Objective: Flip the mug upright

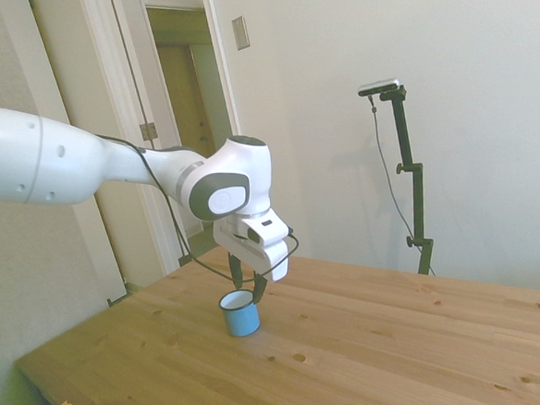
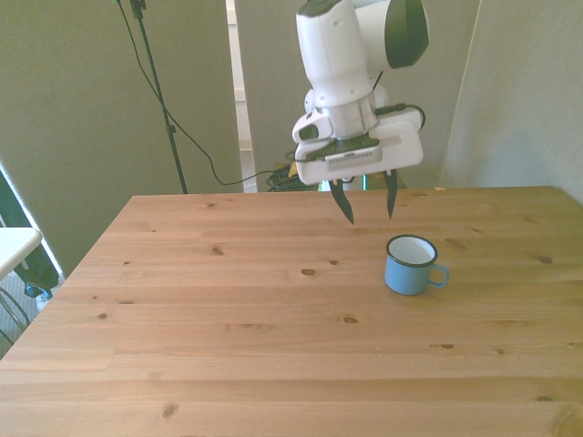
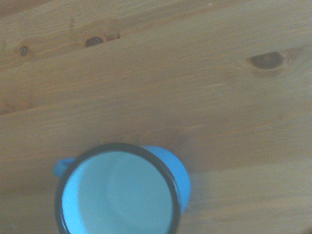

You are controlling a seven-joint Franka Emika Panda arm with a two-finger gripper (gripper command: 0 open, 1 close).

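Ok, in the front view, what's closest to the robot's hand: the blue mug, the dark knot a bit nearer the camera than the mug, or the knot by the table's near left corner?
1. The mug, just to the front view's right of the open hand.
2. The dark knot, mid-table.
3. The corner knot, far toward the front view's left.

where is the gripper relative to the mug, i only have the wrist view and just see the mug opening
Observer: In the front view the gripper hangs above the table, behind the mug and toward the front view's left of it, not touching.
Operator: open or shut
Observer: Open; both dark fingers show apart with nothing between them.
Operator: mug standing or tipped
Observer: Standing on its base in the side view, opening up.
Operator: where's the handle
Observer: It points toward the front view's right, away from the gripper.
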